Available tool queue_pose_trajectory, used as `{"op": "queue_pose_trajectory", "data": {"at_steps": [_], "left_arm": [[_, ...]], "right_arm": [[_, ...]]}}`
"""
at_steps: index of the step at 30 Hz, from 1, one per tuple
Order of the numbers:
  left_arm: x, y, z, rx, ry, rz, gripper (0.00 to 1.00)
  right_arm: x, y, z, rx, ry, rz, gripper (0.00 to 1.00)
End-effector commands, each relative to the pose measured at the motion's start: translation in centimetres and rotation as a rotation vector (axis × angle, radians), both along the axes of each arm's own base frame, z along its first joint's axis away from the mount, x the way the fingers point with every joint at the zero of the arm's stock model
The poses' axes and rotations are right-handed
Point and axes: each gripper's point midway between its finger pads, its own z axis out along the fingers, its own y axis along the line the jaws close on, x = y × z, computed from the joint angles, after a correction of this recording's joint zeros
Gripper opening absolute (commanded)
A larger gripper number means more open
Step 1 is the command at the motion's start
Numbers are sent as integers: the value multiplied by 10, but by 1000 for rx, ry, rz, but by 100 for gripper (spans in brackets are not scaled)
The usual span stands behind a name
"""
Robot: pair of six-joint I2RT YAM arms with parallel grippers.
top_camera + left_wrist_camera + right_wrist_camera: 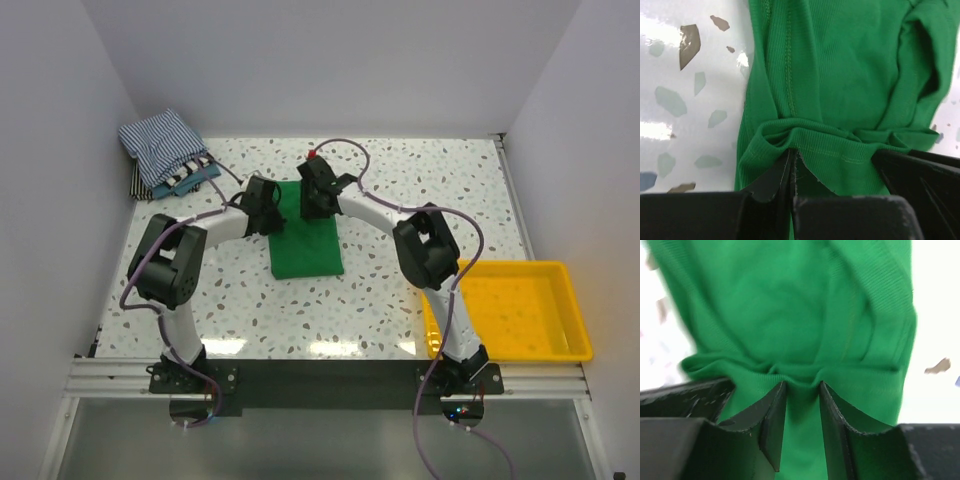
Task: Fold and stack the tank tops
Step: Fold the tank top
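Note:
The bright green tank top lies as a folded rectangle in the middle of the table. Both grippers stand about midway along its length. My left gripper is at the left side. In the left wrist view that gripper is shut on a puckered hem of the green top. My right gripper is farther right on the top. In the right wrist view its jaws stand apart, astride a raised fold of the green cloth. A blue-and-white striped tank top lies folded at the back left.
Beneath the striped top, a bold black-and-white striped cloth peeks out of the same pile. A yellow plastic tray sits at the table's near right corner. White walls close in the left, back and right sides.

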Motion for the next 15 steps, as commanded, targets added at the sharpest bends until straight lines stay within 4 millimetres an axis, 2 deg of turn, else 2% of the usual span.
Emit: {"op": "queue_pose_trajectory", "data": {"at_steps": [1, 2, 8, 9, 11, 13, 14, 15], "left_arm": [[32, -7, 13, -48, -67, 29, 5], [33, -8, 11, -53, -68, 29, 6], [20, -4, -6, -62, -21, 67, 11], [13, -1, -13, -57, -7, 71, 13], [9, -3, -14, -73, -4, 67, 14], [5, -6, -14, -87, 2, 44, 15], [11, -10, -5, -107, -40, 30, 16], [10, -12, -2, -109, -53, 12, 20]], "right_arm": [[24, -22, -5, -55, -15, -64, 36], [26, -26, -12, -71, -8, -74, 36], [22, -42, -27, -129, -5, -94, 40], [21, -42, -24, -125, -10, -95, 45], [20, -42, -25, -124, -17, -91, 53], [20, -44, -16, -116, -26, -91, 59], [16, -47, -14, -116, -29, -94, 61], [21, -42, 9, -67, -85, -96, 65]]}}
